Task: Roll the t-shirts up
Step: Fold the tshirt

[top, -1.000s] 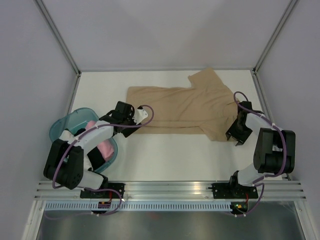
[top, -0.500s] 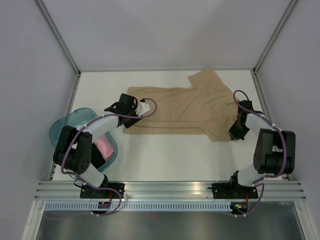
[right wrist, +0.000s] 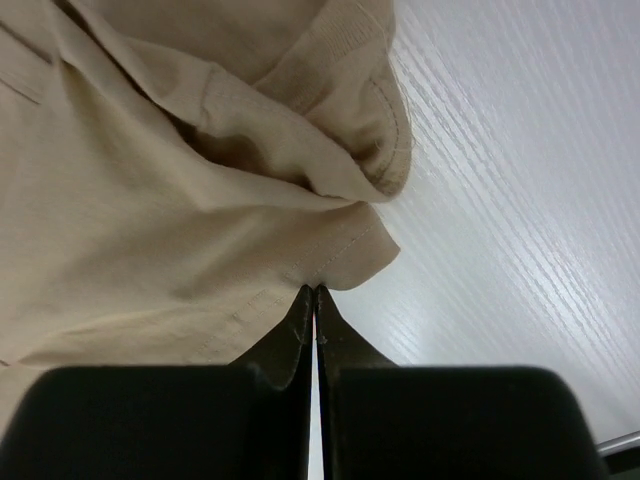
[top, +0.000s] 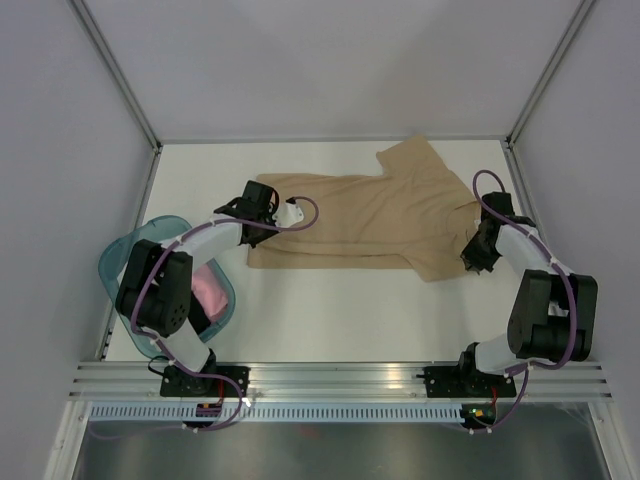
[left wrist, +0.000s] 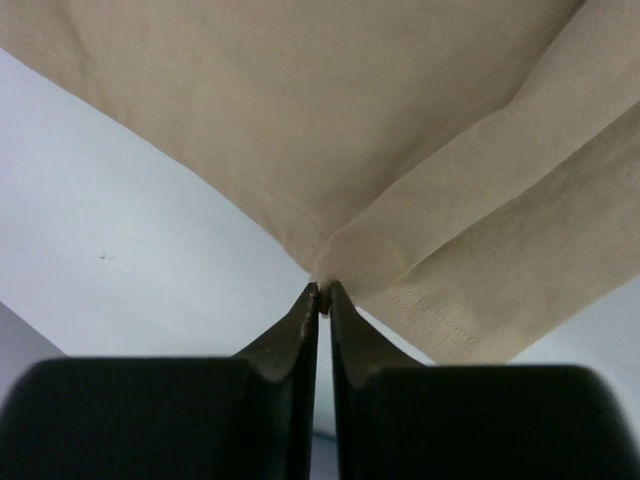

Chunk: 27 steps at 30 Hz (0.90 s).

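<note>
A tan t-shirt (top: 370, 215) lies spread flat across the far half of the white table (top: 330, 310). My left gripper (top: 258, 200) is at its left edge. In the left wrist view it (left wrist: 323, 296) is shut on a folded corner of the tan fabric (left wrist: 350, 120). My right gripper (top: 474, 255) is at the shirt's right side, near the collar end. The right wrist view shows it (right wrist: 313, 291) shut on a stitched hem of the shirt (right wrist: 150, 200). A pink t-shirt (top: 208, 292) lies bundled in the basket.
A translucent teal basket (top: 115, 258) stands at the table's left edge beside my left arm. Grey walls with metal posts close in the table on three sides. An aluminium rail (top: 340, 380) carries both arm bases at the near edge.
My left arm shifted slightly farther back at the shirt's left edge and shut on it. My right gripper shut on the right hem and shifted slightly farther back.
</note>
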{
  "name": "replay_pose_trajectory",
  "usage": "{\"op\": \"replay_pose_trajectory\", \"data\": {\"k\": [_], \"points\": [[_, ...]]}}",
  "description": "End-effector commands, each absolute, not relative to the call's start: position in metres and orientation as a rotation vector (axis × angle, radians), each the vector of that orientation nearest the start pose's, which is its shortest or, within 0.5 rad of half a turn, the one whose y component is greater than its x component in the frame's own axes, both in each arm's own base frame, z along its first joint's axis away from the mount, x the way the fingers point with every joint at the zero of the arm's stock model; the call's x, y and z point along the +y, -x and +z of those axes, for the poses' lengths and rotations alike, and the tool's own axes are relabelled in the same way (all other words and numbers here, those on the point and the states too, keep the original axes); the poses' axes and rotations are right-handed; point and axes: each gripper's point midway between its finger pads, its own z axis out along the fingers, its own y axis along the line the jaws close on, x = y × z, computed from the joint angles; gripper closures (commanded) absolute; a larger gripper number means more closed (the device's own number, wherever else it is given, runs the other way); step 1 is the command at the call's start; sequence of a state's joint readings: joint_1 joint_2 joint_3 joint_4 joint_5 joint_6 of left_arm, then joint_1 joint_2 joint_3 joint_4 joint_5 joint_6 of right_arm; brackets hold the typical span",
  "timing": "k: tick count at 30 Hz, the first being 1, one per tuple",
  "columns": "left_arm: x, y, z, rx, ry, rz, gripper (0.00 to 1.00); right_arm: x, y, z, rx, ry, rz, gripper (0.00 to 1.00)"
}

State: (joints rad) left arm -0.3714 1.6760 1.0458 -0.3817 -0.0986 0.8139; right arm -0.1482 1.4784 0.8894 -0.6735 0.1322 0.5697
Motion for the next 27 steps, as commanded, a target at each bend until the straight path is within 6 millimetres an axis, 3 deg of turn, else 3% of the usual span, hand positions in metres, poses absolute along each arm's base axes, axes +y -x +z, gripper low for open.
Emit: {"op": "replay_pose_trajectory", "data": {"k": [1,3,9,17,20,23,25,27], "points": [[-0.097,-0.389,0.063,2.160,-1.430,0.311,0.92,-0.047,-0.289,0.068,2.564,-0.966,-0.084,1.00],[-0.095,-0.389,0.060,2.168,-1.436,0.312,0.97,-0.048,-0.297,0.078,2.547,-0.952,-0.078,1.00],[-0.096,-0.389,0.051,2.192,-1.424,0.291,0.98,-0.045,-0.316,0.094,2.519,-0.928,-0.020,1.00],[-0.095,-0.403,0.060,2.194,-1.343,0.295,0.98,-0.046,-0.331,0.107,2.509,-0.909,-0.011,1.00],[-0.094,-0.408,0.058,2.207,-1.318,0.300,0.98,-0.045,-0.352,0.115,2.476,-0.915,0.023,1.00],[-0.091,-0.414,0.052,2.228,-1.299,0.304,0.98,-0.048,-0.388,0.133,2.405,-0.911,0.059,1.00],[-0.090,-0.415,0.048,2.247,-1.280,0.307,0.98,-0.048,-0.405,0.130,2.397,-0.924,0.071,1.00],[-0.089,-0.419,0.047,2.261,-1.250,0.300,0.98,-0.046,-0.429,0.144,2.347,-0.912,0.095,1.00]]}}
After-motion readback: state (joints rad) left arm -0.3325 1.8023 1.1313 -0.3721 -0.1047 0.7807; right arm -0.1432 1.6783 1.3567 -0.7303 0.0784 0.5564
